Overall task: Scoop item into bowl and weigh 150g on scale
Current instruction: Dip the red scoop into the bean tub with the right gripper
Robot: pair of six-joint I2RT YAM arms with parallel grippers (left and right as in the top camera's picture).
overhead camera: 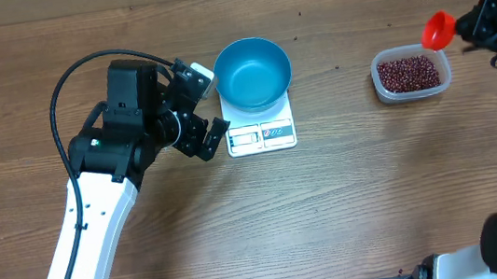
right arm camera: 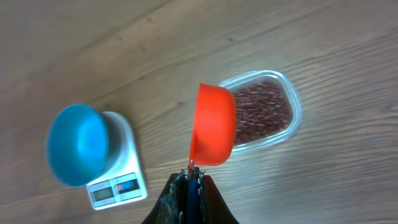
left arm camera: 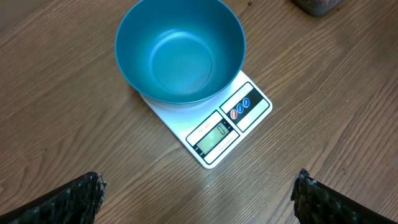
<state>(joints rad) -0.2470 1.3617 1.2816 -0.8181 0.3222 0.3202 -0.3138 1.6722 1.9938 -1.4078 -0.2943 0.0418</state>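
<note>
Surface: brown wood-grain worktop [overhead camera: 349,194], grain running left to right, a few small dark specks. No room shows beyond it in any view.

Far left: my white left arm comes up from the near edge, with a black cable [overhead camera: 64,81] looped over it. My left tool [overhead camera: 207,107] has its fingers spread wide apart and grips nothing. It sits just left of the scale and points toward it.

Centre: white scale [overhead camera: 262,135], flat on the worktop. Its long axis runs far to near. The display window and label panel lie along the near edge, facing my side. The display is lit, but I cannot read it. The blue bowl [overhead camera: 253,71] stands upright on the far part of the scale and overhangs the platform. Its inside is bare blue.

Right: clear tub [overhead camera: 376,78], long axis left to right, well apart from the scale. The beans [overhead camera: 408,72] are all in it, a maroon layer covering its floor.

Far right: red scoop [overhead camera: 438,30], by the tub's far right corner. It is held up clear of the tub. My right tool [right arm camera: 190,186] is clamped together on its handle, with the cup pointing away from the fingers and tipped on edge. The cup is empty.
</note>
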